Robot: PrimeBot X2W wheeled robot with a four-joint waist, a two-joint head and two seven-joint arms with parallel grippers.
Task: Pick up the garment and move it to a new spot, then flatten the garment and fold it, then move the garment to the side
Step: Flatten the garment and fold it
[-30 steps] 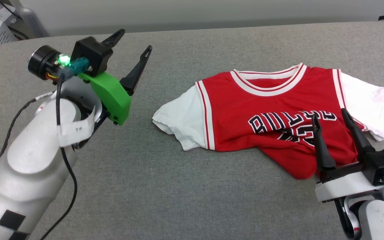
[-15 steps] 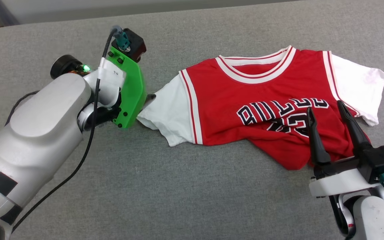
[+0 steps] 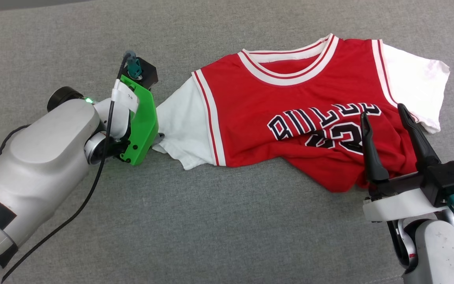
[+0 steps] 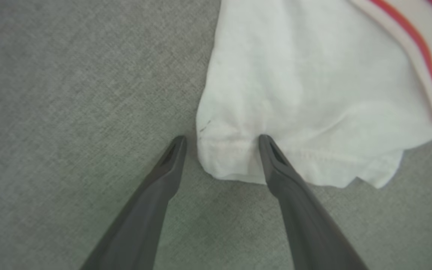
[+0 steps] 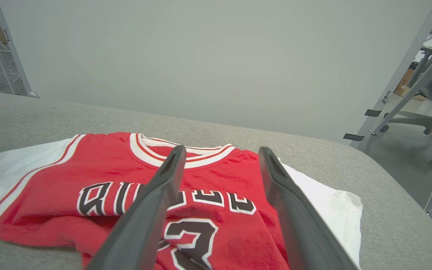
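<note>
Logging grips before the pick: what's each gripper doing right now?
Left gripper: open, fingers straddling the hem corner of the white sleeve of the red jersey-style T-shirt, nothing gripped.
Right gripper: open, holding nothing.

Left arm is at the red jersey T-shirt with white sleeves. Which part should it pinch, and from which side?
Take the red jersey T-shirt by the hemmed corner of the white sleeve on the robot's left, coming from the outer side, low along the grey fabric table. That corner lies flat and free at the edge, and the open left pincer straddles it.
</note>
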